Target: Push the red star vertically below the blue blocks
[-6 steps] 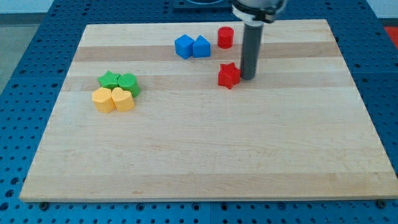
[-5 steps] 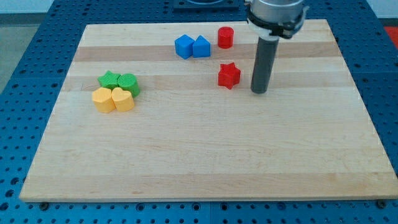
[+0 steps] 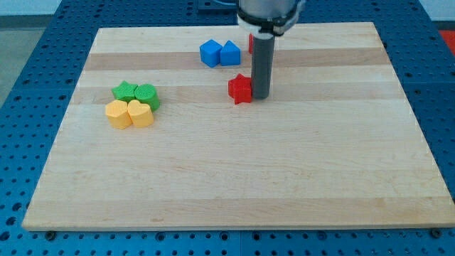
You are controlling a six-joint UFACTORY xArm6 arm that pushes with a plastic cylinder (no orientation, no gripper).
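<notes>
Presently, my tip (image 3: 261,97) is pressed against the small red star-shaped block (image 3: 241,89) from its 3 o'clock side; nothing is gripped, since only a bare rod is carried. The star is found at about 5 o'clock from the two blue blocks (image 3: 220,53) on the pale wooden board (image 3: 234,178). It is judged light, rigid and easily slid, though prone to spinning unless contacted centrally.
</notes>
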